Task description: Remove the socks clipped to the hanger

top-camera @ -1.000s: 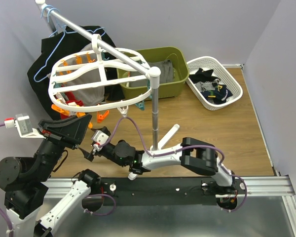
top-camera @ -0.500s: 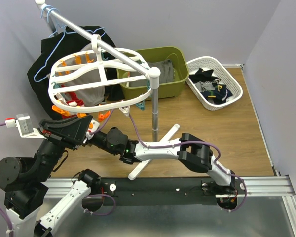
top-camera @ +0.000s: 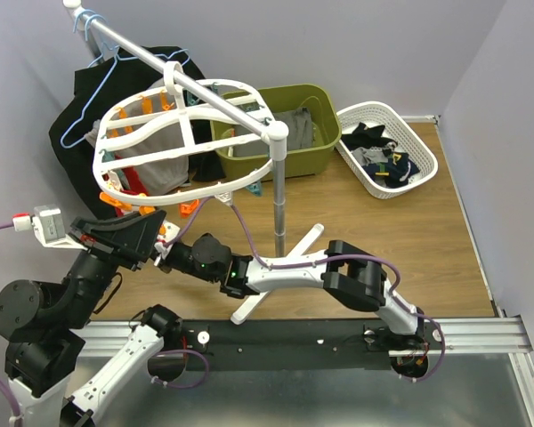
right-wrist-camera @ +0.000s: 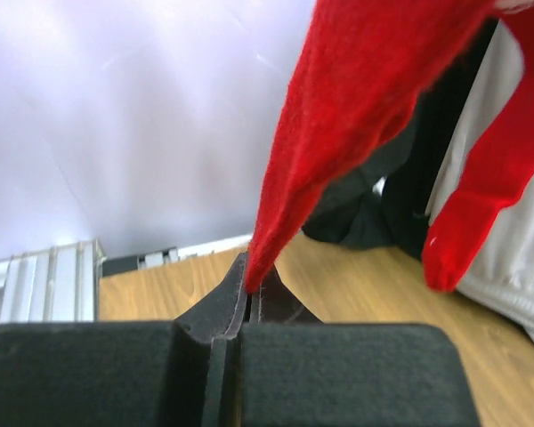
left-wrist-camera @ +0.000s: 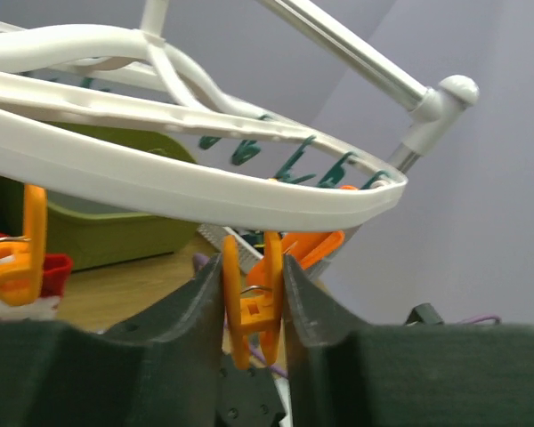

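The white lattice hanger [top-camera: 187, 142] hangs from the rack rail, ringed with orange and teal pegs. In the left wrist view its rim [left-wrist-camera: 160, 182] runs just above my left gripper [left-wrist-camera: 254, 294], whose fingers [left-wrist-camera: 196, 302] press both sides of an orange peg [left-wrist-camera: 254, 311]. A red sock [right-wrist-camera: 338, 107] hangs down into my right gripper [right-wrist-camera: 252, 289], which is shut on the sock's tip. A second red sock [right-wrist-camera: 489, 196] hangs to its right. From above, both grippers sit under the hanger's near-left edge, left [top-camera: 160, 233] and right [top-camera: 167, 255].
A green bin [top-camera: 325, 133] holding grey cloth and a white basket [top-camera: 427, 165] with socks stand at the back right. The rack's pole [top-camera: 279, 191] rises mid-scene. A black garment [top-camera: 76, 120] and a light-blue wire hanger [top-camera: 71, 133] hang at the far left.
My right arm swung left under the hanger and its jaws closed on the red sock's tip. The hanger shifted slightly. The left gripper stayed on the orange peg.
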Robot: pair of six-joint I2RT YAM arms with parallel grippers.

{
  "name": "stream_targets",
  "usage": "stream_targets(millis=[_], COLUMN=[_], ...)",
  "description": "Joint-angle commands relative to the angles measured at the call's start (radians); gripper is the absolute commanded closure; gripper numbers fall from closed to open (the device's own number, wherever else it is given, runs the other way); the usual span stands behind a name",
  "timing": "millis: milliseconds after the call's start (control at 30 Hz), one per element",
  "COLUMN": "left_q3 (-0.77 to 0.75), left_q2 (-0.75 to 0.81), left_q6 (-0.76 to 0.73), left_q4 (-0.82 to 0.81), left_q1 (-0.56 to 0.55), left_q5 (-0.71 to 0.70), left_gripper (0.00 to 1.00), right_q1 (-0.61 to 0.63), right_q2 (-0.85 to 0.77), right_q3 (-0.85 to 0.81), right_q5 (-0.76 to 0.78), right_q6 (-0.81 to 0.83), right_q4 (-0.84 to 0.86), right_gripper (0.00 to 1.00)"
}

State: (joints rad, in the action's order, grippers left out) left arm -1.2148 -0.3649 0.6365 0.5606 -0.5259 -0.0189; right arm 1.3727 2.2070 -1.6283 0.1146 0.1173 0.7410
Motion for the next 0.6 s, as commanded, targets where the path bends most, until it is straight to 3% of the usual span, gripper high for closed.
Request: stream_targets(millis=[0, 167, 333, 433, 467, 567], left_q3=[-0.071, -0.146, -0.222, -0.252, -0.261, -0.262], left_q2=[0.001, -0.006, -0.017, -0.023, -0.026, -0.054], left_q6=[-0.043, -0.07, -0.081, -0.08, -0.064, -0.017], left_q4=[0.103, 0.176, 0.284, 0.323, 0.337, 0.422], left_q1=[-0.002, -0.002, -0.002, -0.002, -0.002, 0.0], left_q5=[-0.125, -0.217, -0.389, -0.455, -0.481, -0.587], left_gripper=[0.56, 0.5, 0.51, 0.62, 0.71, 0.74], right_q1=[0.005, 0.005, 0.005, 0.005, 0.005, 0.005], right_q2=[-0.085, -0.13, -0.147, -0.155, -0.158, -0.171], right_q3=[0.091, 0.166, 0.185, 0.194, 0.199, 0.219], right_q5=[-0.026, -0.033, -0.05, -0.055, -0.055, -0.061], right_q6=[-0.057, -0.103, -0.111, -0.111, -0.114, -0.114], right_q4=[-0.017, 0.012, -0.02, -0.035, -0.032, -0.025], right_gripper=[0.99, 0.99, 0.99, 0.99, 0.99, 0.99])
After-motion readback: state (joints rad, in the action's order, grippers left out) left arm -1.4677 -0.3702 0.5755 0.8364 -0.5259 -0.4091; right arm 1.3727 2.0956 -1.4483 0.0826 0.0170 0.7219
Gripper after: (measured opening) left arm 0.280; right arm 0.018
